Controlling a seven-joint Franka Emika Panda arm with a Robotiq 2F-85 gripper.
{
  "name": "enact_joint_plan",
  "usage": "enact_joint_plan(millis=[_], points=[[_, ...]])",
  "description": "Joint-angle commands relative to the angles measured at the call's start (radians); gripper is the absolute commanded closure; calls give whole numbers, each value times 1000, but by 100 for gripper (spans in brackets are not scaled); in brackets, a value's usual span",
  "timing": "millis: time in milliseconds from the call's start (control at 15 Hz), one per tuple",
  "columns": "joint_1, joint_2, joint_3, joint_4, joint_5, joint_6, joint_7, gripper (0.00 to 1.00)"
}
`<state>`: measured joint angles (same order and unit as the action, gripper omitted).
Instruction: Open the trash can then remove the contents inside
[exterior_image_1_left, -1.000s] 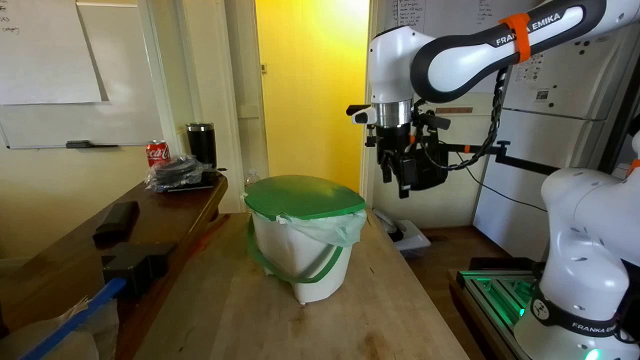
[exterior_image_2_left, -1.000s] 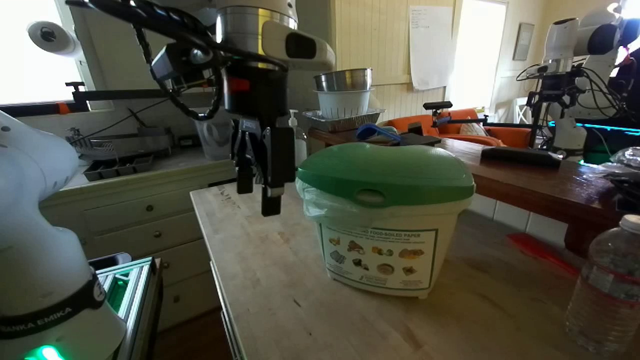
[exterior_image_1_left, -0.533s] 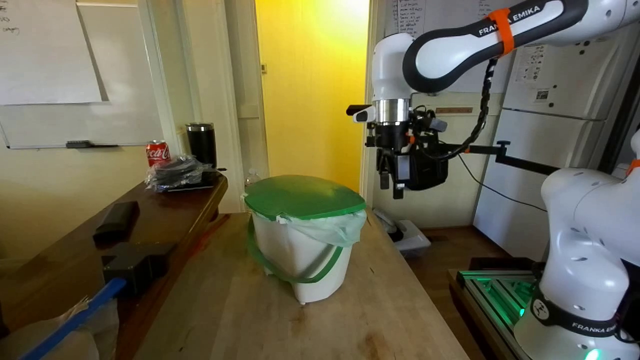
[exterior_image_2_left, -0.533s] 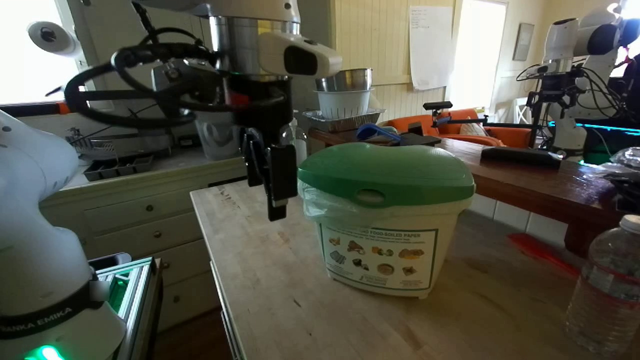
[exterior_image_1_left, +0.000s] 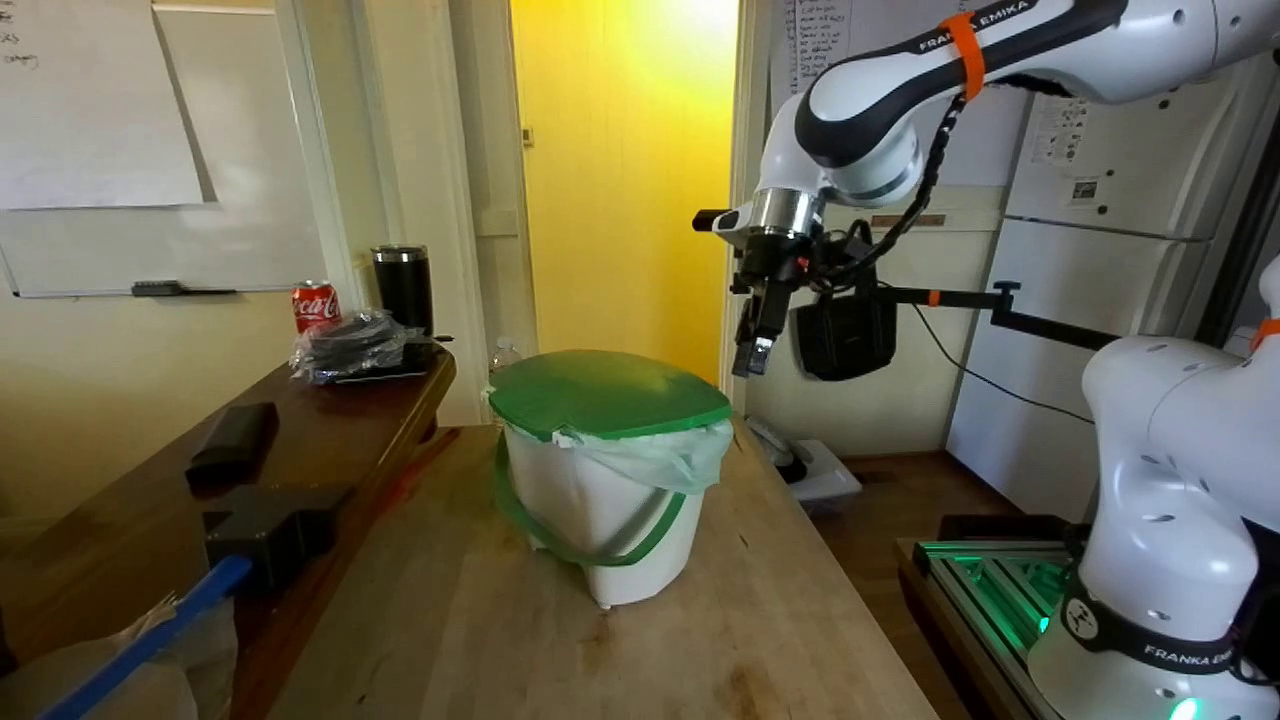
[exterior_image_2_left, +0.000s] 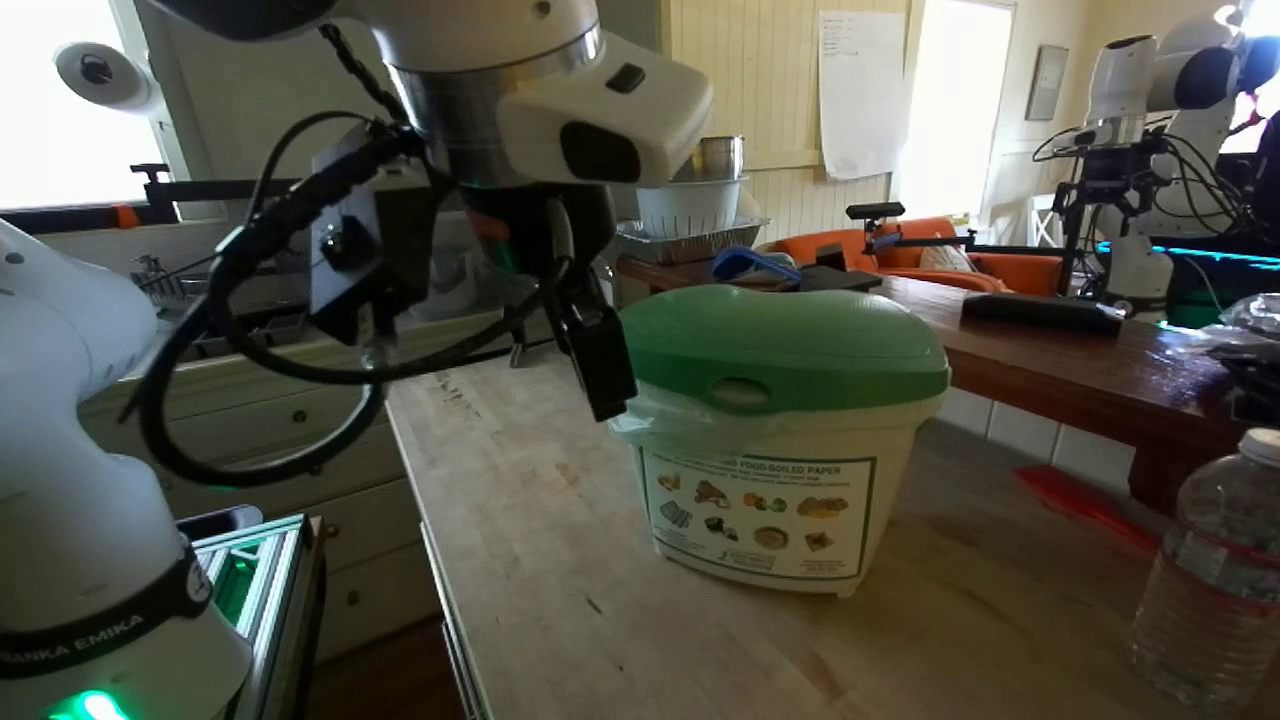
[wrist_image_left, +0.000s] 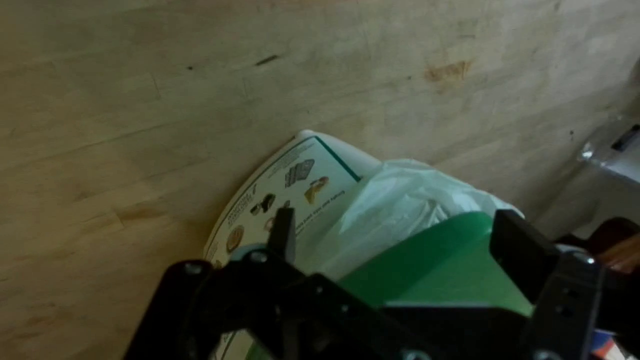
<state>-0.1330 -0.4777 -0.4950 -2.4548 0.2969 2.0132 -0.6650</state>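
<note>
The trash can is a white bin (exterior_image_1_left: 610, 520) with a green lid (exterior_image_1_left: 610, 392), standing upright on the wooden table. The lid is shut, so the contents are hidden. A pale plastic liner (exterior_image_1_left: 680, 455) hangs over the rim below the lid. The bin's label (exterior_image_2_left: 755, 515) and the lid (exterior_image_2_left: 790, 335) show in an exterior view. My gripper (exterior_image_1_left: 752, 358) is tilted in the air beside the bin, above lid height. In the wrist view my gripper (wrist_image_left: 397, 230) is open and empty, fingers wide apart, with the lid (wrist_image_left: 450, 265) and liner (wrist_image_left: 400, 205) beyond them.
A water bottle (exterior_image_2_left: 1215, 570) stands on the wooden table (exterior_image_2_left: 560, 600) near the bin. A dark brown table (exterior_image_1_left: 330, 430) alongside holds a soda can (exterior_image_1_left: 316, 305), a black tumbler (exterior_image_1_left: 403, 290) and a bagged item (exterior_image_1_left: 355, 345). The bin's green handle (exterior_image_1_left: 620, 555) hangs down.
The wrist has tilted from pointing straight down, and the fingertips have swung toward the bin. The arm's forearm has shifted. The bin and lid have not moved.
</note>
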Motion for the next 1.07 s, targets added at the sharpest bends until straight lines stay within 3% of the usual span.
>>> enact_joint_plan(millis=[0, 533, 1000], points=[[10, 52, -19, 5, 158, 61, -33, 0], [-6, 141, 0, 11, 471, 98, -62, 0], [-56, 182, 40, 12, 566, 95, -65, 0]])
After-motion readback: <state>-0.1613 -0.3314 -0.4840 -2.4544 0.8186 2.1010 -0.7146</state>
